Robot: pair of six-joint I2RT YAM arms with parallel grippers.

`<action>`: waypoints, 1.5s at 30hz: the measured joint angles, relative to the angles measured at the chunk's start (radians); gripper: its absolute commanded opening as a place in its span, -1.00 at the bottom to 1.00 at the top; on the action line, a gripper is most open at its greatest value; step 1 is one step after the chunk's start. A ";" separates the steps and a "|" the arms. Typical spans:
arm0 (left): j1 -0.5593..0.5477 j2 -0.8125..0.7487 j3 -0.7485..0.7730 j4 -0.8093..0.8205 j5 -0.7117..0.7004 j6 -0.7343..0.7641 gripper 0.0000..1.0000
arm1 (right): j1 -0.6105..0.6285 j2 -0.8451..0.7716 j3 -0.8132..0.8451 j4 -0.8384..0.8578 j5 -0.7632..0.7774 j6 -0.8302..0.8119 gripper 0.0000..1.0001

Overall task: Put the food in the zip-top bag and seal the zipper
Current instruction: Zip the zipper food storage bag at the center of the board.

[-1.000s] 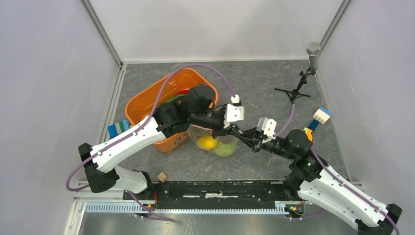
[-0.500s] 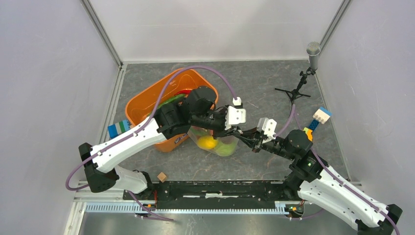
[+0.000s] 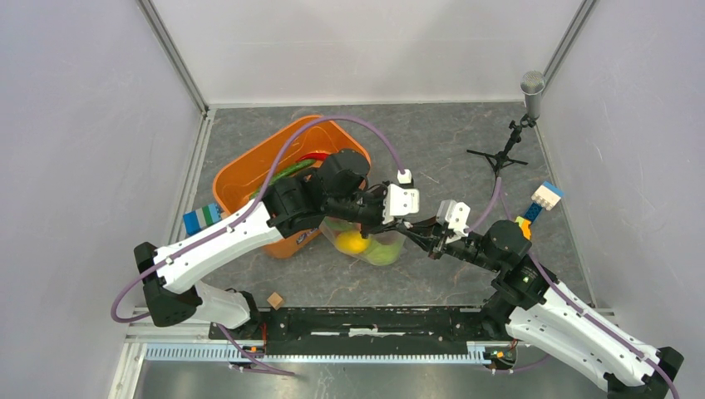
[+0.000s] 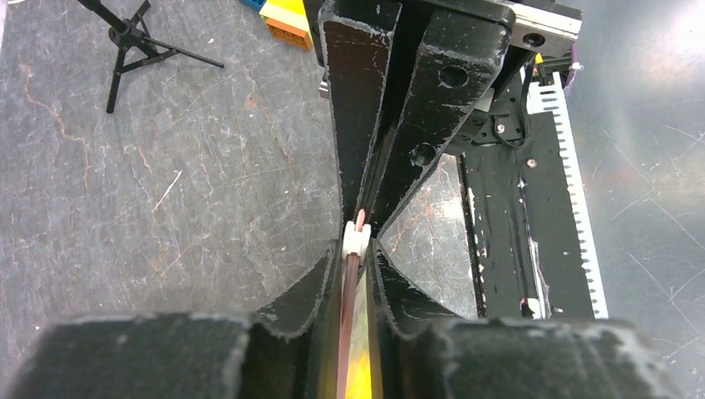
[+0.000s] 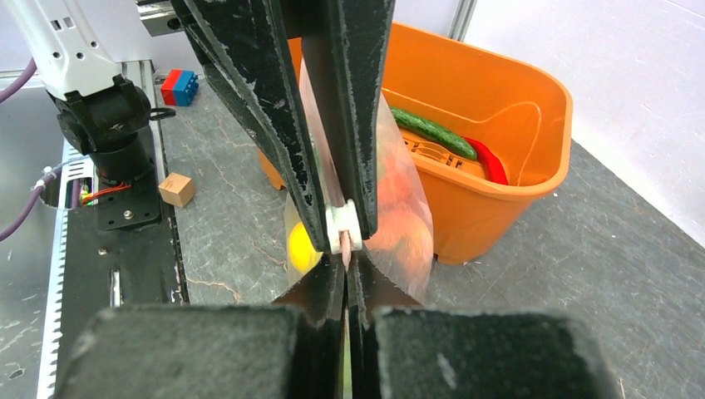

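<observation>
At the overhead view's centre, right of the orange tub [image 3: 234,176], the zip-top bag [image 3: 372,247] is held up by its mouth, food [image 3: 352,242] inside. It looks light, floppy and slippery, so I hold only its stiffer zipper [image 4: 352,293]: right gripper [image 5: 345,270] clamped on the strip, left gripper [image 4: 357,258] pinching the white slider [image 4: 357,239] beside it.
</observation>
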 measured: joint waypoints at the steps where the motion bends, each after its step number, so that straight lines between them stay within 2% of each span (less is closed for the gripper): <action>1: -0.002 0.000 0.000 -0.002 -0.002 0.000 -0.72 | 0.000 0.000 0.000 0.000 0.000 0.000 -1.00; 4: -0.004 0.000 0.000 -0.003 -0.003 0.000 -0.95 | 0.000 0.000 0.000 -0.001 0.002 0.000 -1.00; 13: -0.011 -0.035 -0.063 0.069 -0.025 -0.006 -0.95 | -0.003 -0.001 0.000 -0.003 0.004 0.002 -1.00; 14: -0.014 -0.040 -0.070 0.076 -0.031 -0.006 -0.92 | -0.003 -0.001 0.000 -0.003 0.003 0.002 -1.00; 16: -0.019 -0.047 -0.077 0.085 -0.033 -0.006 -0.50 | -0.003 -0.002 0.000 -0.002 0.002 0.004 -1.00; 17: -0.020 -0.047 -0.077 0.087 -0.032 -0.006 -0.36 | -0.003 -0.003 0.000 -0.002 0.002 0.004 -1.00; 21: -0.020 -0.047 -0.077 0.090 -0.023 -0.009 -0.26 | -0.002 -0.002 0.000 0.001 -0.004 0.005 -1.00; 25: -0.021 -0.047 -0.077 0.089 -0.023 -0.009 -0.48 | -0.002 0.000 0.000 0.001 -0.005 0.005 -1.00; 30: -0.021 -0.044 -0.074 0.083 -0.020 -0.007 -0.93 | -0.002 0.002 0.000 0.001 -0.006 0.005 -1.00; 37: -0.021 -0.044 -0.074 0.084 -0.016 -0.008 -0.95 | -0.002 0.002 0.000 0.001 -0.005 0.009 -1.00; 45: -0.015 -0.066 -0.110 0.105 -0.073 -0.007 -0.96 | 0.000 -0.025 0.000 -0.034 0.043 0.002 -1.00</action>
